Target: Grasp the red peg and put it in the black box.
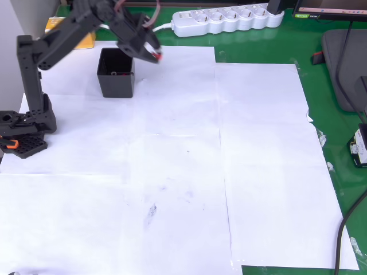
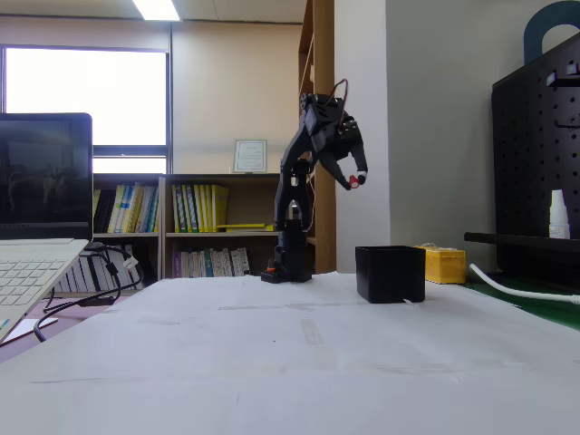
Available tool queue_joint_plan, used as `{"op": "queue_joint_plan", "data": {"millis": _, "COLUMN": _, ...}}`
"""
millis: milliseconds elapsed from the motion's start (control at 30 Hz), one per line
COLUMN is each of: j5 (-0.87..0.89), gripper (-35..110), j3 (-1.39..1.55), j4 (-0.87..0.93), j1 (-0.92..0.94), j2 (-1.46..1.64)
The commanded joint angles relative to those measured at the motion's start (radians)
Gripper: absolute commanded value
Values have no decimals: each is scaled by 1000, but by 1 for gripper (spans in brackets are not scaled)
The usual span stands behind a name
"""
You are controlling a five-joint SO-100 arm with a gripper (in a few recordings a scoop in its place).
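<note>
In the overhead view, one black box (image 1: pixel 116 73) sits on white paper (image 1: pixel 258 172); at its two o'clock the gripper (image 1: pixel 156 55) pinches one red peg (image 1: pixel 159 57). The fixed view reveals the gripper (image 2: pixel 357 180), peg (image 2: pixel 355 181) high above and left of the box (image 2: pixel 390 274).

Hand (image 1: pixel 156 55) pinching red peg (image 1: pixel 159 56), just right of black box (image 1: pixel 116 81).
</note>
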Motion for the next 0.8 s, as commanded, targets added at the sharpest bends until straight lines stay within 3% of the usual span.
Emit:
{"op": "queue_joint_plan", "data": {"millis": 0, "j5": 32, "gripper": 0, "j3": 0, "j4": 74, "j1": -89, "j2": -104}}
{"op": "queue_joint_plan", "data": {"millis": 400, "j5": 186, "gripper": 0, "j3": -262, "j4": 67, "j1": -308, "j2": -80}}
{"op": "queue_joint_plan", "data": {"millis": 767, "j5": 222, "gripper": 0, "j3": -330, "j4": 6, "j1": -328, "j2": -48}}
